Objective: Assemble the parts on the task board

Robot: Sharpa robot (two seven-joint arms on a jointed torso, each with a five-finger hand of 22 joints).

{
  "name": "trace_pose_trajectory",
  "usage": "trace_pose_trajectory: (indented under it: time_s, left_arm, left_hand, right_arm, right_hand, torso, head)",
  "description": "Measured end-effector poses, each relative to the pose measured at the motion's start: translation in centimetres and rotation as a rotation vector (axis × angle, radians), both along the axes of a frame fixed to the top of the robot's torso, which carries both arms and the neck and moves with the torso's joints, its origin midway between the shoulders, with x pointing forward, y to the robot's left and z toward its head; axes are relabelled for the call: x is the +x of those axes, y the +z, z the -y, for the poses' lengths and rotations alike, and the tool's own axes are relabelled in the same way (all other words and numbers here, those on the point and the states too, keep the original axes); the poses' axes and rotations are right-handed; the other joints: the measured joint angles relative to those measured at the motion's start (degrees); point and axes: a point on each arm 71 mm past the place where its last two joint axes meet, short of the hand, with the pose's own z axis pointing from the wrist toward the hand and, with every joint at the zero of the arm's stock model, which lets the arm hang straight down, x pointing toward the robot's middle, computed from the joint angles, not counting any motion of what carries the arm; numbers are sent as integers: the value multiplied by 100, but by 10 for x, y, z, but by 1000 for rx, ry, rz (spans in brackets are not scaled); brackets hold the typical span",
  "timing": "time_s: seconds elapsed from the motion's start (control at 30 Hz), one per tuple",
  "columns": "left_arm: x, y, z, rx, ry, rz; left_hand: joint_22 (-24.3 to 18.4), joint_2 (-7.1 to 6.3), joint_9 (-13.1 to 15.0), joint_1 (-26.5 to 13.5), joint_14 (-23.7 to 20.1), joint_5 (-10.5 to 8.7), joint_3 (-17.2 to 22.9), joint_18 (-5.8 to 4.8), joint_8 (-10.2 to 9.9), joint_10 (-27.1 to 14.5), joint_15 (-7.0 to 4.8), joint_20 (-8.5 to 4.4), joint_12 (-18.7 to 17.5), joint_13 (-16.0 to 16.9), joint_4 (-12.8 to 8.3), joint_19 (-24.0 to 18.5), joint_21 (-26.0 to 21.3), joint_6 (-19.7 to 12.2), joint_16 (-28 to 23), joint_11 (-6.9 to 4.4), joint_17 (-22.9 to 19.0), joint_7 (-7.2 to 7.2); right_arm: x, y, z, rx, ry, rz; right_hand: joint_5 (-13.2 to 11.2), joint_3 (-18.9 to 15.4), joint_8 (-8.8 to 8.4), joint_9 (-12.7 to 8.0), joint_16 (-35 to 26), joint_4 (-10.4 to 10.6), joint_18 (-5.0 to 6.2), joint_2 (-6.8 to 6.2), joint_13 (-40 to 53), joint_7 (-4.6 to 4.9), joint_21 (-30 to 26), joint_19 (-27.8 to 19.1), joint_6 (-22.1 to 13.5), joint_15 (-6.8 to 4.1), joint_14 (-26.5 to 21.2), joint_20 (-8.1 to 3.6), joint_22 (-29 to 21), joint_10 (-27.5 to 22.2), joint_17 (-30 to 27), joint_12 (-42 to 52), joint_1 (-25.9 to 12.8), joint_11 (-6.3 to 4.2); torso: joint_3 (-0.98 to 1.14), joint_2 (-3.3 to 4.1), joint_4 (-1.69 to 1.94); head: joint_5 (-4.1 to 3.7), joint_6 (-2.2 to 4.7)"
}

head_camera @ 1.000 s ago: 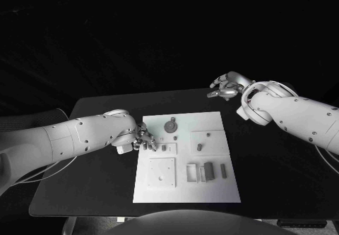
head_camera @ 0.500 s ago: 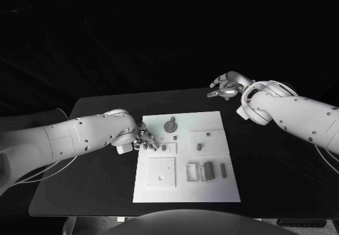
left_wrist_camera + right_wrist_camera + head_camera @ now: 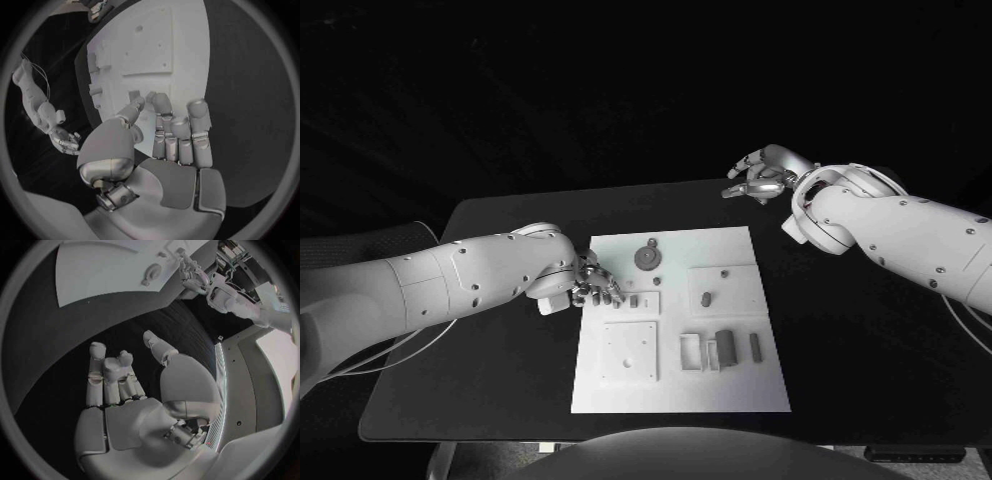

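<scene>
Left hand (image 3: 593, 288) seemingly pinches a part at task board (image 3: 733, 395) edge

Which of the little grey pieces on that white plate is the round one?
The disc near the plate's far edge, by the middle; the other pieces are narrow bars or pegs.

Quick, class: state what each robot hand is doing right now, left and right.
Left hand: fingers curled together at the task board's left edge; whether it holds a part cannot be told.
Right hand: open, holding nothing, off the board.

Dim room, bright white board, wrist views fisheye-bent
</scene>
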Motion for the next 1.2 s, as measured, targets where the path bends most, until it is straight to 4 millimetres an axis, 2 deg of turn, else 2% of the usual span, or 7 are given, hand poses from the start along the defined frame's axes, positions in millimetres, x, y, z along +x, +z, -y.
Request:
trace_pose_trajectory:
  time_s: [0.27, 0.47, 0.6, 0.67, 0.87, 1.07, 1.2]
  left_arm:
    - [1, 0, -6, -4, 19, 8]
    - [0, 1, -17, -31, 53, 14]
    - [0, 3, -23, -90, 82, 17]
    - [0, 5, -28, -129, 96, 32]
    - [8, 23, -39, -245, 138, 146]
    - [19, 42, -27, -372, 104, 305]
    - [20, 47, -4, -406, 5, 404]
  left_hand:
    - [4, -30, 6, -30, -1, 0, 1, -2, 0, 0, 0, 0, 0, 0, 31, 0, 0, -13, 0, 0, 0, -7]
    - [4, -9, 6, -9, -110, 0, 35, -34, -107, -165, 64, -49, -76, -24, 28, -80, -88, -183, -79, 50, -9, 70]
    - [3, 63, -142, 124, -437, 0, 64, -85, -366, -615, 248, -19, -291, -95, -132, -419, -287, -637, -257, 248, -88, 197]
    - [3, 122, -269, 299, -609, 0, 110, -114, -490, -873, 379, 84, -460, -158, -287, -580, -379, -904, -330, 385, -124, 352]
    - [-26, 261, -532, 758, -1054, 257, 330, -122, -554, -1180, 601, 316, -905, -369, -619, -1003, -704, -1207, -618, 604, -309, 595]
    - [-325, 321, -781, 1273, -1647, 256, 650, -105, -553, -1361, 845, 553, -1448, -628, -711, -1627, -1323, -1316, -1271, 793, -662, 635]
    - [-428, 360, -955, 1562, -1605, 257, 673, -76, -553, -1419, 958, 647, -1858, -837, -721, -1624, -1479, -1379, -1420, 915, -746, 612]
  right_arm:
    - [0, 0, 0, 0, 0, 0]
    - [0, 0, 1, -1, -2, -1]
    - [0, -1, 2, -1, -3, -1]
    - [0, -1, 2, -1, -4, -1]
    - [0, -1, 5, -3, -8, 0]
    - [0, 0, 6, -3, -9, 0]
    - [0, -1, 5, -3, -8, 0]
  right_hand:
    - [0, 0, 0, 0, 4, 0, 0, 0, 0, -3, 0, 0, 3, 0, 0, 1, 0, 0, 0, 2, 0, 0]
    - [0, 0, 0, 0, 19, 0, 1, 0, 0, -8, 0, -1, 7, 0, 0, 1, 0, 0, -5, 23, 0, 0]
    - [0, 0, 20, 1, 19, 0, 0, 0, -4, -10, 0, -1, 9, 0, 0, 2, 0, 0, -5, 24, 0, 0]
    - [0, 0, 20, 1, 19, 0, 1, 0, -5, -12, 0, -1, 11, 0, 0, 2, 0, 0, -4, 23, 0, 0]
    - [0, 0, 19, 1, 19, 0, 0, 0, -5, -4, 0, -1, 2, 0, 0, 2, 0, 0, -4, 23, 0, 0]
    - [0, 0, 19, 1, 18, 0, 0, 0, -5, 14, 0, -1, 11, 0, 0, 2, 0, 0, -4, 23, 0, 0]
    - [0, 0, 19, 1, 18, 0, 0, 0, -10, 16, 0, -1, 14, 0, 0, 3, 0, 0, -4, 23, 0, 0]
  torso:
    - [0, -1, -1]
    - [0, -1, -1]
    - [-2, -1, -1]
    - [-2, -1, -1]
    - [-2, -3, -1]
    - [-5, -4, 5]
    - [-5, -3, 6]
  head:
    - [-2, 8]
    - [-12, 31]
    - [-22, 55]
    - [-26, 62]
    - [-47, 96]
    - [-62, 137]
    - [-63, 161]
